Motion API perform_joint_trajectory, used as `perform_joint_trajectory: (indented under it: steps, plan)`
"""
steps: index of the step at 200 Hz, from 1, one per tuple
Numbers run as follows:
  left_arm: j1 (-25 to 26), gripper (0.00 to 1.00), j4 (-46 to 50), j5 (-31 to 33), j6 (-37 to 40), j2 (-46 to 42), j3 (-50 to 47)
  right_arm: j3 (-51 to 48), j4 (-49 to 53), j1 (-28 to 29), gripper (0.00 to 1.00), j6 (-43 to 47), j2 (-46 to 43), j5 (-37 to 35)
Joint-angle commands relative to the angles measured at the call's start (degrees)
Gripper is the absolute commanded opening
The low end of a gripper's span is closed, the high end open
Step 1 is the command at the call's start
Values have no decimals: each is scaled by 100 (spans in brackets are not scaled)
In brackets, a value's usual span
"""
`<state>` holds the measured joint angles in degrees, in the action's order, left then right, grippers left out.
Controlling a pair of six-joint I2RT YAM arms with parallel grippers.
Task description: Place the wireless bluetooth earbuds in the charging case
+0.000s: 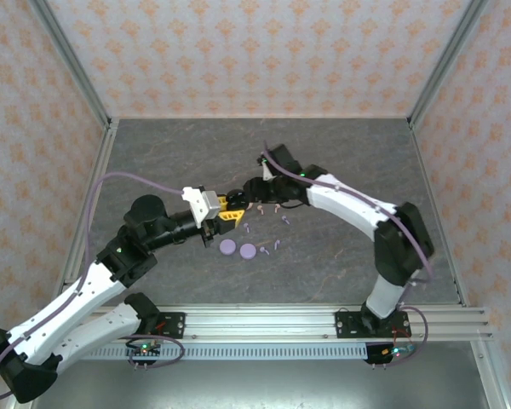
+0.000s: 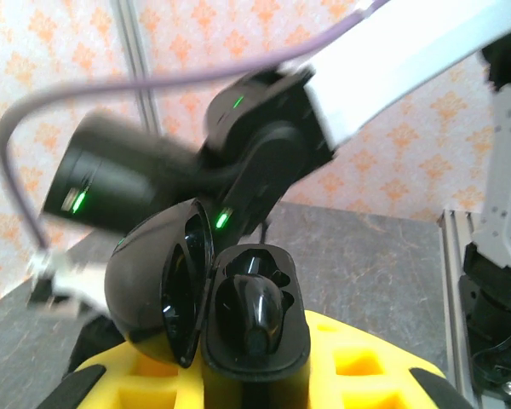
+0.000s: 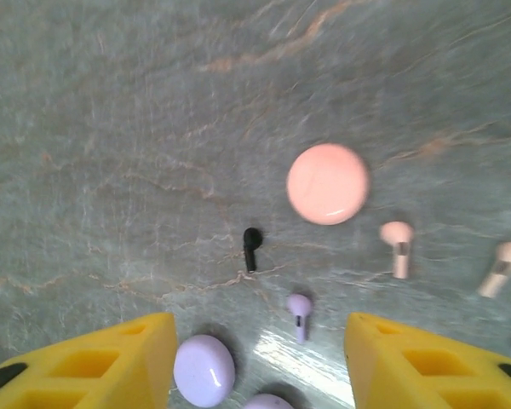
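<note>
Nearest, the left gripper (image 2: 255, 383) clamps an open glossy black clamshell charging case (image 2: 296, 336) with one black earbud (image 2: 257, 308) seated inside, while farther off the right gripper (image 3: 260, 366) hangs spread above a tiny black stemmed earbud (image 3: 251, 247) loose on the grey marbled tabletop (image 3: 111, 128) near a round pink case (image 3: 328, 183).

The desk (image 1: 341, 153) is bare toward the far wall and both sides, giving wide passage there. The middle is tight: the left hand (image 1: 234, 213), clamping a black case (image 2: 255, 324), sits just beside the right hand (image 3: 255, 328). Under the right hand's spread fingers (image 3: 94, 366) lie a black earbud (image 3: 252, 247), lavender earbud (image 3: 299, 311), pink case (image 3: 328, 183) and lavender case (image 3: 204, 368), with bare gaps between.
</note>
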<state>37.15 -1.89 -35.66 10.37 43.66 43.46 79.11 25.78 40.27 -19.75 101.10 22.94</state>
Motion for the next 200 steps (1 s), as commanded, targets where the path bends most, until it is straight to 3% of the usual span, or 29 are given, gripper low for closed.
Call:
perform_joint_trajectory:
  steps: [1,88,200]
  plan:
    - [44,0,-22,-288,-53,-176,275,487,118,235,51,-170,575,18]
    - [40,0,-13,-338,-140,-264,261,2051,797,595,43,-50,2426,-185]
    - [49,0,48,-268,-85,-219,255,2301,1232,718,35,107,2902,-424]
